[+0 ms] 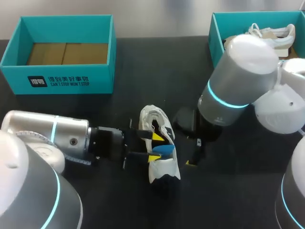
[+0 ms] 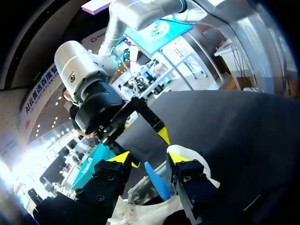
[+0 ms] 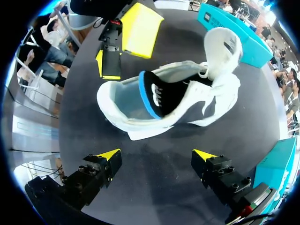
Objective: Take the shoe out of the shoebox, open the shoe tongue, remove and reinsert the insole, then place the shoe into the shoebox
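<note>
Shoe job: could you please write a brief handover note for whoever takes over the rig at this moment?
Left gripper: open at the shoe's opening, gripping nothing.
Right gripper: open, empty, above the table beside the shoe.
Shoe: on the table, tongue folded back.
Insole: partly out, standing in the opening.
Empty shoebox: table's far left.
Done: shoe out, tongue open.
Left: finish the insole (out or in, unclear), then box the shoe.

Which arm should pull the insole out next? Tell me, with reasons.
Left, probably. The left gripper is open at the sneaker's opening, and the blue insole stands up between its yellow tips. The right gripper hangs open beside the sneaker, holding nothing, and would have to travel first.
</note>
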You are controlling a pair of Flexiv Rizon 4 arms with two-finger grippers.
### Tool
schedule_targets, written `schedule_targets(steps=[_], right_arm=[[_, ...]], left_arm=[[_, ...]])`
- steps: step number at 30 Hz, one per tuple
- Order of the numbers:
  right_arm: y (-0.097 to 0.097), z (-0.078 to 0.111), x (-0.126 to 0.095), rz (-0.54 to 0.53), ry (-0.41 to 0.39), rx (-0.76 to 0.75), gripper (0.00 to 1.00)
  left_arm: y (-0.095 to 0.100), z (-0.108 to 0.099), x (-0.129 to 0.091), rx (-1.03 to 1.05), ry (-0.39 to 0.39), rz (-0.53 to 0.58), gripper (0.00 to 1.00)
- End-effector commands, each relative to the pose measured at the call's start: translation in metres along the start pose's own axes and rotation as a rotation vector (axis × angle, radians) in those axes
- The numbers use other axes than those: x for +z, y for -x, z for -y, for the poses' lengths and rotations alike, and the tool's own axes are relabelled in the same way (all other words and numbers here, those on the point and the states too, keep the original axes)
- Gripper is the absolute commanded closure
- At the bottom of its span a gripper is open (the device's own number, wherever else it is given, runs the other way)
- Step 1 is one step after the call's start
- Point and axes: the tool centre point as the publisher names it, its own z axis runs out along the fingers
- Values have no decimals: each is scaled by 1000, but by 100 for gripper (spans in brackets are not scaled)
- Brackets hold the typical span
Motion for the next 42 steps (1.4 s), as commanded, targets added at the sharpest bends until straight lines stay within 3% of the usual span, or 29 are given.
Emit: schedule_targets(steps=[1, 8, 11, 25, 38, 42], right_arm=[[2, 31, -26, 5, 37, 14, 0], [8, 62, -50, 30, 59, 23, 0], [10, 72, -57, 36, 32, 25, 0], [12, 74, -60, 25, 53, -2, 0], [12, 74, -60, 25, 53, -2, 0], [18, 94, -69, 27, 42, 11, 0]], left_arm=[[2, 6, -23, 3, -14, -62, 53], [3, 12, -47, 36, -38, -162, 52], [6, 16, -58, 53, -44, -204, 51], [17, 15, -92, 109, -2, -377, 51], [34, 15, -109, 175, 2, -592, 52], [42, 16, -114, 187, -2, -652, 52]])
